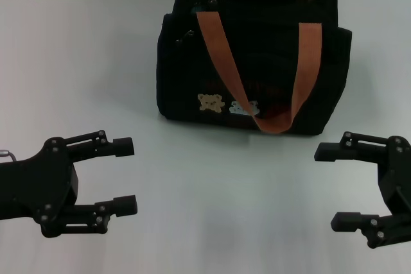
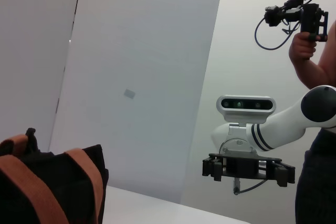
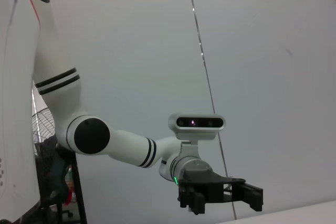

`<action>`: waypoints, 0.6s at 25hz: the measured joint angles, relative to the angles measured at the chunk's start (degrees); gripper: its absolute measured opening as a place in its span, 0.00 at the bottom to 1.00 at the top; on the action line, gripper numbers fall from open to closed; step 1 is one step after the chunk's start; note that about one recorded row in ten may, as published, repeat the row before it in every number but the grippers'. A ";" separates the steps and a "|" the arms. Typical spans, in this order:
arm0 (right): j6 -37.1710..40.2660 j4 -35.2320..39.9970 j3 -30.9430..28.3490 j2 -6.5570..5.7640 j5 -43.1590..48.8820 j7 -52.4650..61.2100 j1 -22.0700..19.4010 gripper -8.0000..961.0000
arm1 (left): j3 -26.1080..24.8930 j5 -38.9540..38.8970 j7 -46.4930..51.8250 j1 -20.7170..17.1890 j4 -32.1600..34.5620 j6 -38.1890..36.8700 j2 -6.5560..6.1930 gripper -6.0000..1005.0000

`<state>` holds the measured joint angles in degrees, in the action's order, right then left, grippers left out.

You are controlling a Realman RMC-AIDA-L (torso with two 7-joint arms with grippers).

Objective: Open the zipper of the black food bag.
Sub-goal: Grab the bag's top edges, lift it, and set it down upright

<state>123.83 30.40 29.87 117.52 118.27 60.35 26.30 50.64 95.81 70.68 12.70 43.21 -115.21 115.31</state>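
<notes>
The black food bag [image 1: 257,62] stands upright at the back middle of the white table [image 1: 212,184]. Two orange-brown straps [image 1: 221,62] hang down its front, above a tan and a pale blue bear patch [image 1: 210,102]. I cannot make out the zipper along the bag's dark top. A small silver pull [image 1: 187,34] shows near the bag's upper left corner. My left gripper [image 1: 128,176] is open at the near left, well short of the bag. My right gripper [image 1: 331,187] is open at the near right, also apart from the bag. The left wrist view shows a corner of the bag [image 2: 52,192].
Bare white tabletop lies between the two grippers and in front of the bag. A pale wall rises behind the table. In the left wrist view a person [image 2: 315,51] stands at the side holding a device, beyond my right arm [image 2: 278,124].
</notes>
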 joint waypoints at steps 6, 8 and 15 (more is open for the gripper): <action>-0.02 -0.06 0.04 0.02 0.03 0.00 0.04 0.87 | -0.02 -0.02 0.57 0.12 0.46 0.00 0.00 0.81; -0.02 -0.15 0.06 0.06 0.02 0.02 0.01 0.87 | -0.01 -0.02 0.58 0.21 0.47 0.00 0.02 0.81; -0.02 -0.13 0.09 0.09 -0.28 0.04 -0.10 0.87 | 0.04 -0.02 0.75 0.70 0.28 0.11 0.12 0.81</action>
<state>123.81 30.28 29.97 117.60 117.99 60.38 26.20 50.68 95.80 71.42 13.40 43.49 -115.10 115.44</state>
